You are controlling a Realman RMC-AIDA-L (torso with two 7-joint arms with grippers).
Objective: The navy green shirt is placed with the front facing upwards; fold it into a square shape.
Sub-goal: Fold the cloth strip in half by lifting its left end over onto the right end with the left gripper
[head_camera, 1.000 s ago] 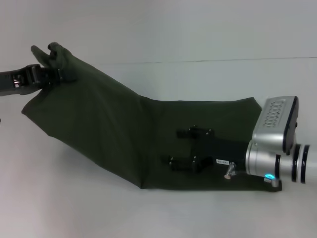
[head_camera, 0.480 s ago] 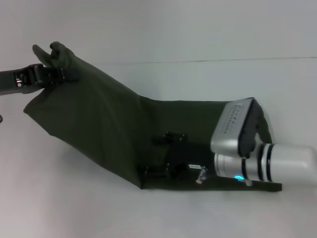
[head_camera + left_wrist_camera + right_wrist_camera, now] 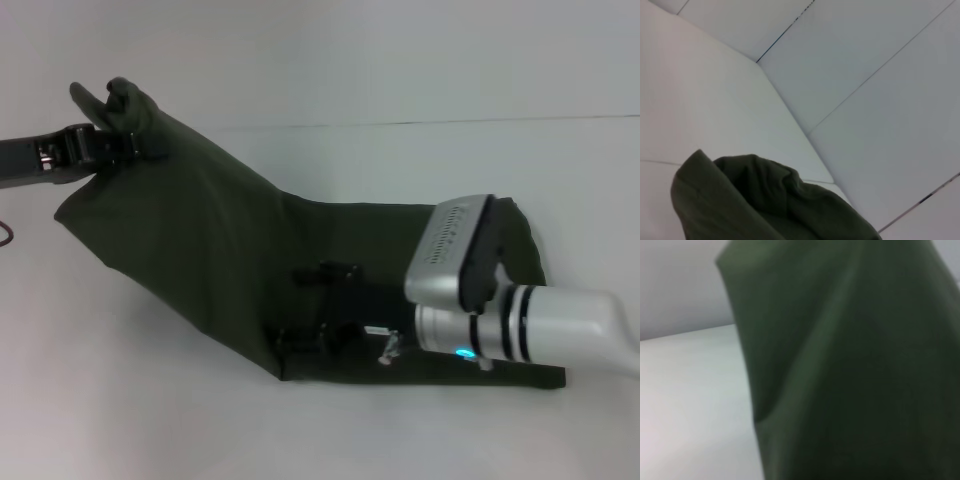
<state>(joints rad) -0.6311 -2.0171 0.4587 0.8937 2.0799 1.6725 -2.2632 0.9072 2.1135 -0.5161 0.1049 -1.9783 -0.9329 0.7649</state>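
Note:
The navy green shirt (image 3: 200,240) lies partly on the white table (image 3: 120,400); no lettering or label shows. Its left end is lifted off the table. My left gripper (image 3: 125,148) is shut on that raised end at the upper left, with bunched cloth sticking up above it. The same bunched cloth fills the bottom of the left wrist view (image 3: 765,200). My right gripper (image 3: 308,306) is open, fingers spread, low over the flat part of the shirt near where the cloth starts to rise. The right wrist view shows mostly shirt cloth (image 3: 850,365) close up.
The right arm's silver wrist (image 3: 460,270) covers the right part of the shirt. Bare white table (image 3: 685,390) lies in front of and to the left of the shirt. A dark seam (image 3: 450,122) runs across the back.
My right gripper has moved left along the flat part of the shirt, toward the raised fold. My left gripper has shifted slightly right and up with the cloth still in it.

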